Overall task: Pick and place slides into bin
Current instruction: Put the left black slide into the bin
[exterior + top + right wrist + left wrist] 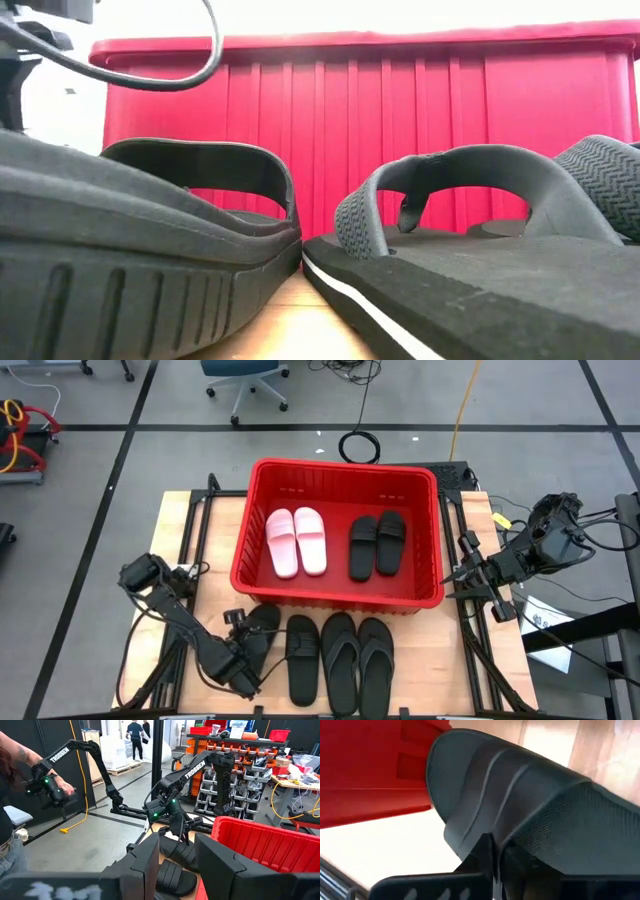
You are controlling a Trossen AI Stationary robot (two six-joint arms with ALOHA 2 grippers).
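Observation:
The red bin (340, 595) stands at the middle of the table, with a pink pair of slides (296, 541) and a black pair (377, 544) lying flat inside. Four black slides lie in a row on the wood in front of it: a wide-strap slide (264, 630) at the left, another (302, 658), and two thong flip-flops (339, 660) (376, 660). My left gripper (243, 663) is down at the leftmost slide, shut on it. My right gripper (468, 574) waits open at the bin's right side, above the table. My left gripper pinches the leftmost black slide by its wide strap between the two fingers (482, 857). It comes slanting down from the table's near left. Whether the slide is lifted off the wood, I cannot tell.
The low view shows the second wide-strap slide (150, 230) and a flip-flop (470, 240) close up, with the bin's ribbed wall (400, 130) behind. Bare wood lies left of the bin (200, 540). A person (15, 785) stands beyond the table holding a device.

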